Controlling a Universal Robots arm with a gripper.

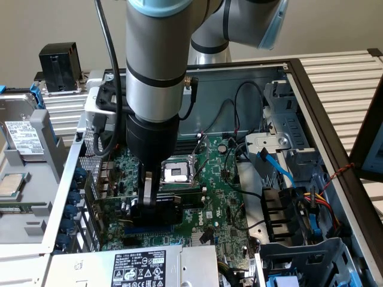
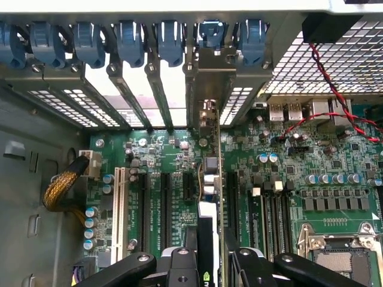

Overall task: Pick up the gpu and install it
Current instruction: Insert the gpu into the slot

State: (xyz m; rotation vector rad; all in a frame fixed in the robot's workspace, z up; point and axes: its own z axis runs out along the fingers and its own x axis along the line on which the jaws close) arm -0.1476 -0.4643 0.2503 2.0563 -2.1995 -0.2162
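Observation:
The gpu stands on edge over the large green motherboard, just in front of the CPU socket. My gripper comes straight down on it and is shut on the gpu. In the wrist view the gpu runs edge-on along an expansion slot between my gripper's two black fingers. Its silver end bracket sits upright in a rear slot opening of the case. I cannot tell whether the card's edge is fully down in the slot.
Blue slot latches line the case's rear wall. A power supply sits at the front, and a drive cage with blue and black cables on the exterior view's right. A red-black wire crosses the board. Loose parts lie outside the case.

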